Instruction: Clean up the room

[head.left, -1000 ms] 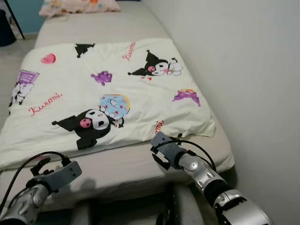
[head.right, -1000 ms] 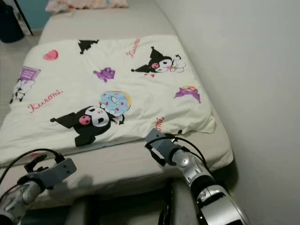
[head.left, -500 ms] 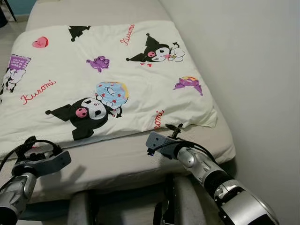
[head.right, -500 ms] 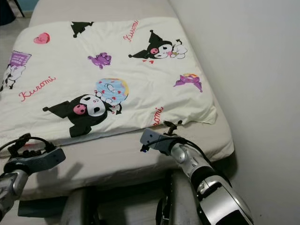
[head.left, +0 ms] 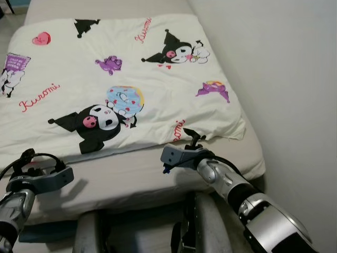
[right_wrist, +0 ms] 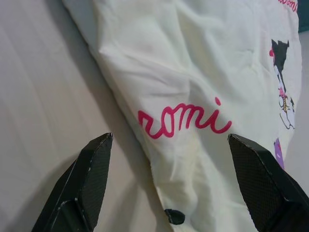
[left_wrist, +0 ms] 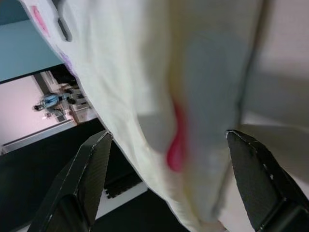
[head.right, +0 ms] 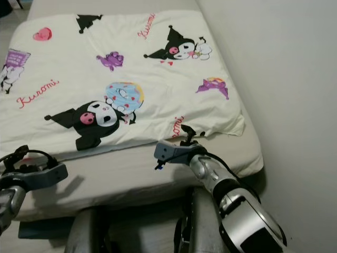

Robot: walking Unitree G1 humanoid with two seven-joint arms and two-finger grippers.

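A cream blanket [head.left: 121,79] printed with black cartoon figures and pink lettering lies spread over the beige mattress [head.left: 131,174]. My right gripper [right_wrist: 170,136] is open, hovering just over the blanket's near edge where the pink letters [right_wrist: 183,121] are; its wrist [head.left: 179,156] is at the bed's near side, right of centre. My left gripper [left_wrist: 168,133] is open too, with the blanket's edge and a pink print [left_wrist: 175,145] between its fingers [left_wrist: 82,188]. Its wrist [head.left: 42,179] sits at the near left of the bed.
A white wall [head.left: 284,79] runs along the bed's right side. The blanket's right corner [head.left: 239,132] ends short of the mattress edge. My own dark lower body [head.left: 195,226] is below the bed's near edge. Floor shows past the bed's far left.
The view has tipped down and closer to the bed. My left arm has swung leftward. The right gripper has edged up to the blanket's near edge.
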